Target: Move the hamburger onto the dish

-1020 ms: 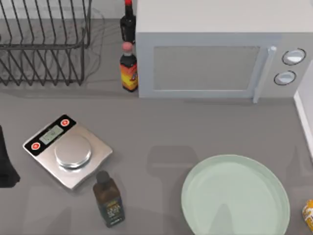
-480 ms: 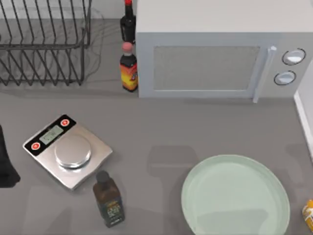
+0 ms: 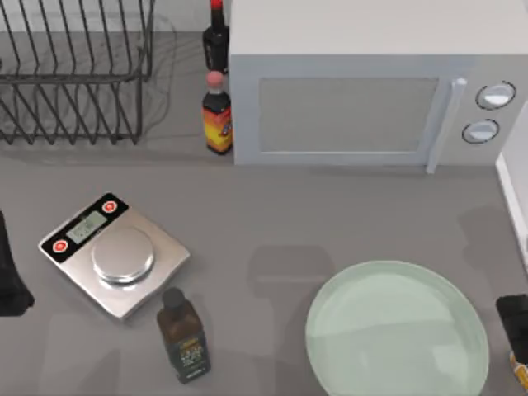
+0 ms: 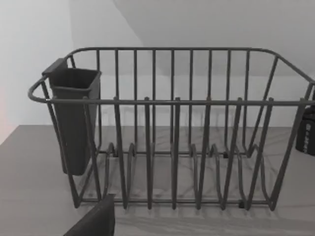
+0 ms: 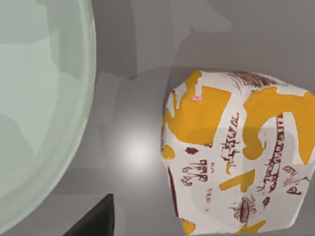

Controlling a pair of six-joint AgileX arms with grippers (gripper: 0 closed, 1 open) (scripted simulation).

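Note:
The hamburger (image 5: 236, 152) is a lumpy wrapped item in white with orange and yellow patches. It lies on the grey table just beside the rim of the dish (image 5: 39, 98), apart from it. In the top view the pale mint-green dish (image 3: 396, 330) sits at the front right, and a sliver of the hamburger (image 3: 520, 373) peeks out at the right edge. My right arm (image 3: 513, 318) reaches in there, dark, directly above the hamburger. My left arm (image 3: 10, 280) stays parked at the left edge.
A kitchen scale (image 3: 114, 254) and a dark brown bottle (image 3: 183, 334) stand front left. At the back are a wire dish rack (image 3: 74, 74), two more bottles (image 3: 217, 111) and a microwave (image 3: 371, 82). The left wrist view faces the dish rack (image 4: 172, 128).
My right arm has come into the top view at the right edge and now sits just above the hamburger. The shadow on the dish has shifted. The left arm has not moved.

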